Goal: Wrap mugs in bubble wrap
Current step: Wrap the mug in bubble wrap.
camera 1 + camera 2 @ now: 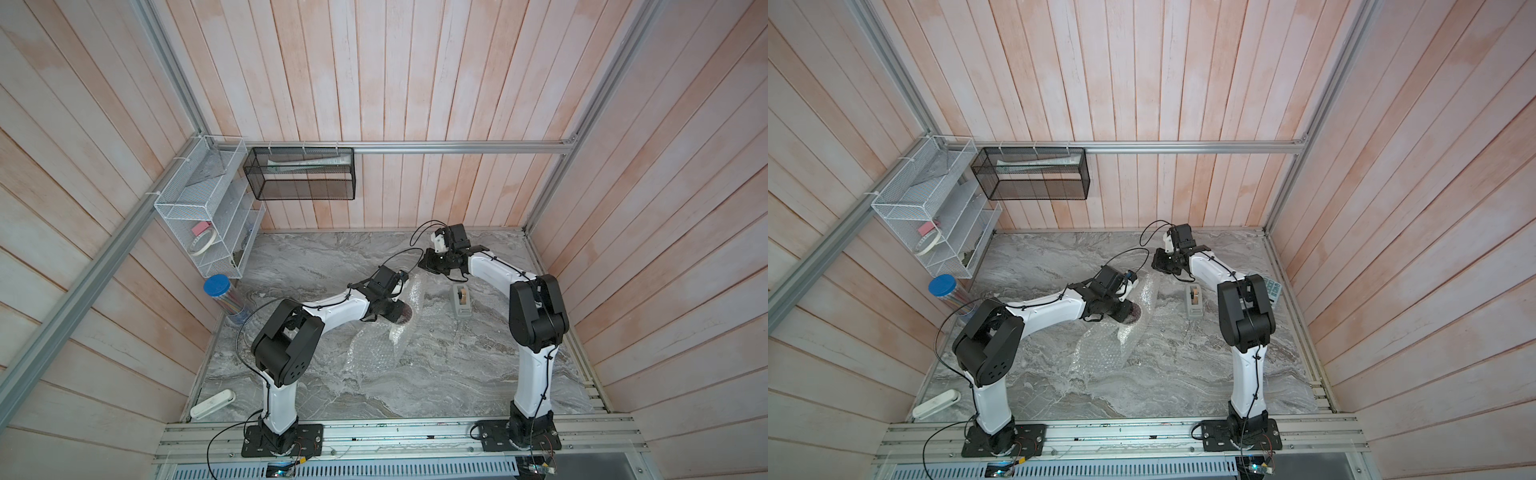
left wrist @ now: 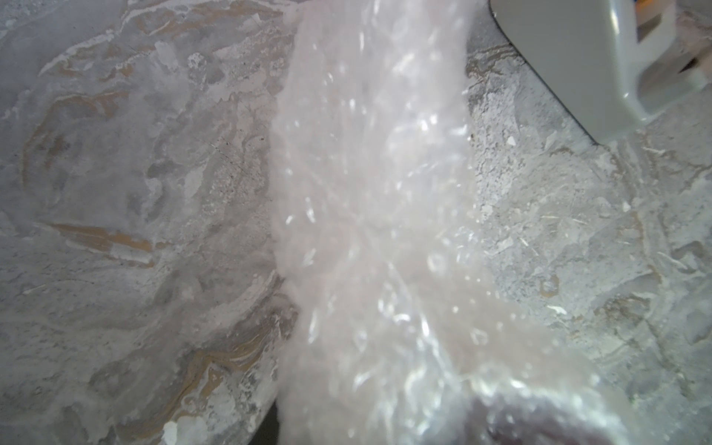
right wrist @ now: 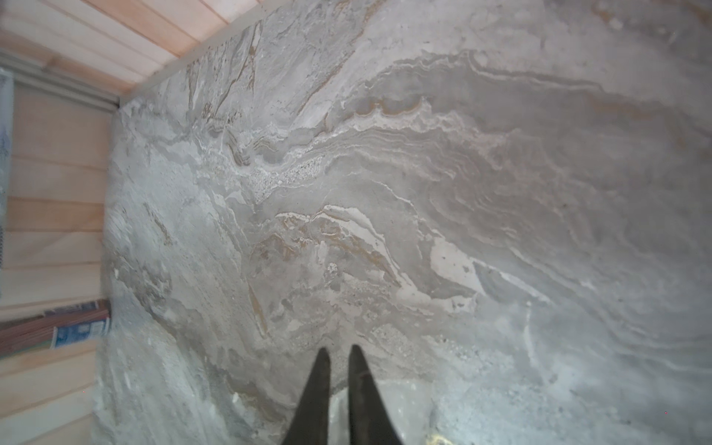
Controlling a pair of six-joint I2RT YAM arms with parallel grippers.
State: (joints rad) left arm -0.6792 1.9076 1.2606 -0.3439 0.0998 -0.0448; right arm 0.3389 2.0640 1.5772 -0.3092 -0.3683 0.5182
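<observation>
The left pincer (image 1: 391, 311) meets the mug (image 1: 405, 316) at its tip, the bubble wrap (image 1: 374, 349) draped over it; we cannot tell its jaws' state. The right pincer (image 3: 339, 348), pressed together and empty, hangs over the table (image 3: 462, 192). We judge the mug rigid, brittle, slick — grip its rim; the wrap light, limp — pinch an edge.

Soft, even light, faint shadows; both top views bow at edges; left wrist view blurred, bubble wrap (image 2: 377, 231) glinting toward 6 o'clock.
</observation>
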